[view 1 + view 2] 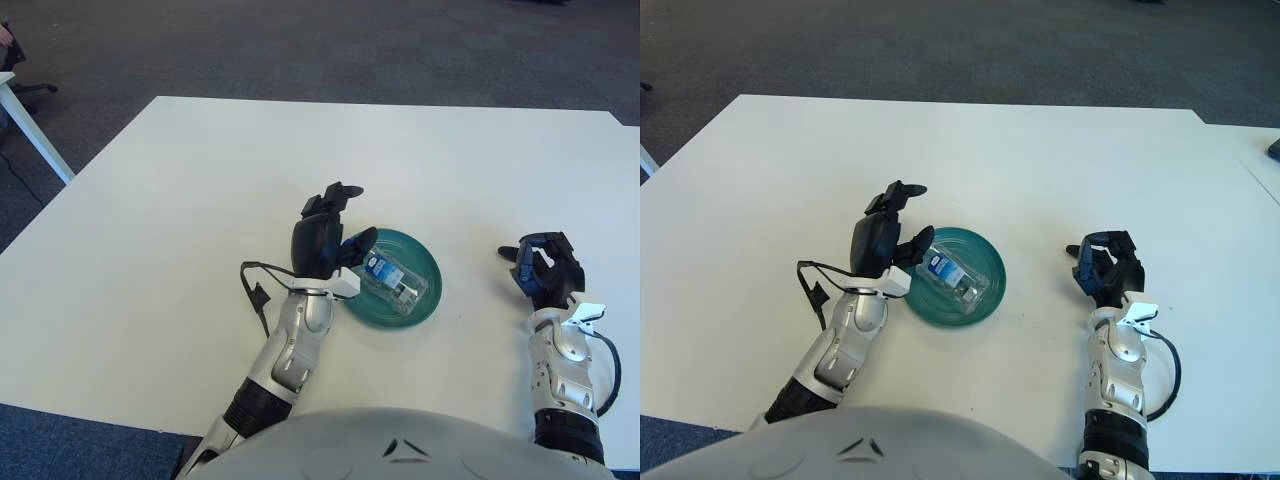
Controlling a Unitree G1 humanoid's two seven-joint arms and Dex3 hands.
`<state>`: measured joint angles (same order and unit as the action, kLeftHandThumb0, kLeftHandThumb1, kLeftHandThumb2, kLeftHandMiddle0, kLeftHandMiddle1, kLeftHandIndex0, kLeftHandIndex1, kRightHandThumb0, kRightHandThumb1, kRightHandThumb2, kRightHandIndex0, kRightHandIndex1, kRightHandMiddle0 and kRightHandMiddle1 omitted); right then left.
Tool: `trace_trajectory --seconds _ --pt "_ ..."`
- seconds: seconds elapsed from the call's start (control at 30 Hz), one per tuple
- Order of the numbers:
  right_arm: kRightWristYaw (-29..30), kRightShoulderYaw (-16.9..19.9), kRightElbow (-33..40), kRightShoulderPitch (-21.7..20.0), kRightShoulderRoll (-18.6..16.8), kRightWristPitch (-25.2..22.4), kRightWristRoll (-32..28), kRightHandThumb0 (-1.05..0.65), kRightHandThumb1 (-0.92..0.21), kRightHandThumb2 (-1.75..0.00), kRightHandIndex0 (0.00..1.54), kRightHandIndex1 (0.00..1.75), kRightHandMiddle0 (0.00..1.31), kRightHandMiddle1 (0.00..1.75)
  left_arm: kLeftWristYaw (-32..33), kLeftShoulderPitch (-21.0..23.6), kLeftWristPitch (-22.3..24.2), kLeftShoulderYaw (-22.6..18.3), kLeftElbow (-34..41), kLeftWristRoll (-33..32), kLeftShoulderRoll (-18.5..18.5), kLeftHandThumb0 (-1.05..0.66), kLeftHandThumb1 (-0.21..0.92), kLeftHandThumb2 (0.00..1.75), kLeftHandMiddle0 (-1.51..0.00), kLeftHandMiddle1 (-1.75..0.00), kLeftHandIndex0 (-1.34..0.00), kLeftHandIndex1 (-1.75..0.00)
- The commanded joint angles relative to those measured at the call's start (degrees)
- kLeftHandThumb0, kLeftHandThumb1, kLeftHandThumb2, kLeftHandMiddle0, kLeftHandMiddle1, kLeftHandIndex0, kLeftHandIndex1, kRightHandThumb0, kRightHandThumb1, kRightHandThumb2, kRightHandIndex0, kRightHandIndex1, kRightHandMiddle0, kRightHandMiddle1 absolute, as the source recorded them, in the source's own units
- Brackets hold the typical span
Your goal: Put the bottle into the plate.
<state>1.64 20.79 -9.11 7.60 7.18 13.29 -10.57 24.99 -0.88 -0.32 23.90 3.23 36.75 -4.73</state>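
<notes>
A clear plastic bottle [392, 280] with a blue-and-white label lies on its side inside the teal plate [421, 305] near the middle of the white table. My left hand [327, 232] is raised just left of the plate, fingers spread and holding nothing, clear of the bottle. My right hand [543, 268] shows to the right of the plate, well apart from it, with its fingers loosely curled around nothing.
The white table [200, 180] stretches wide around the plate. A black cable [255, 295] loops off my left wrist. Another table's leg [35, 135] stands at the far left over dark carpet.
</notes>
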Motion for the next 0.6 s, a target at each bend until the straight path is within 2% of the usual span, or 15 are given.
trace_trajectory --seconds 0.0,0.1,0.27,0.47,0.57 --pt "0.14 -0.7 -0.22 0.74 -1.28 -1.45 -0.19 -0.36 -0.83 -0.6 0.48 1.13 0.3 1.68 -1.85 -0.15 -2.28 -2.98 -0.48 -4.89 0.56 -0.43 0.61 0.89 -0.65 -1.53 -0.46 -1.64" --pt "0.25 -1.07 0.51 0.91 -1.58 -1.53 0.01 -0.36 -0.83 -0.6 0.48 1.14 0.3 1.68 -3.36 -0.72 -3.95 -4.88 0.06 -7.97 1.63 -0.42 0.57 0.94 -0.73 -1.64 -0.48 -1.66" --pt "-0.47 -1.41 0.19 0.7 -1.48 -1.3 -0.24 -0.35 -0.86 -0.54 0.47 1.14 0.3 1.67 -3.36 -1.41 -7.16 -6.2 0.0 -10.0 2.26 -0.42 0.55 0.97 -0.83 -1.68 -0.49 -1.67" --pt "-1.23 -1.6 -1.1 -0.11 -1.23 -0.87 -0.25 -0.35 -0.87 -0.51 0.46 1.15 0.32 1.64 -3.49 -2.5 -8.51 -6.96 0.61 -9.85 2.82 -0.42 0.52 1.02 -0.89 -1.67 -0.49 -1.69" --pt "-1.74 -1.75 -1.96 -0.48 -1.27 -0.67 -0.28 -0.12 -0.77 -0.63 0.47 1.41 0.3 1.59 -4.16 -3.34 -8.48 -7.35 1.31 -10.25 3.0 -0.42 0.52 1.01 -0.92 -1.68 -0.5 -1.68"
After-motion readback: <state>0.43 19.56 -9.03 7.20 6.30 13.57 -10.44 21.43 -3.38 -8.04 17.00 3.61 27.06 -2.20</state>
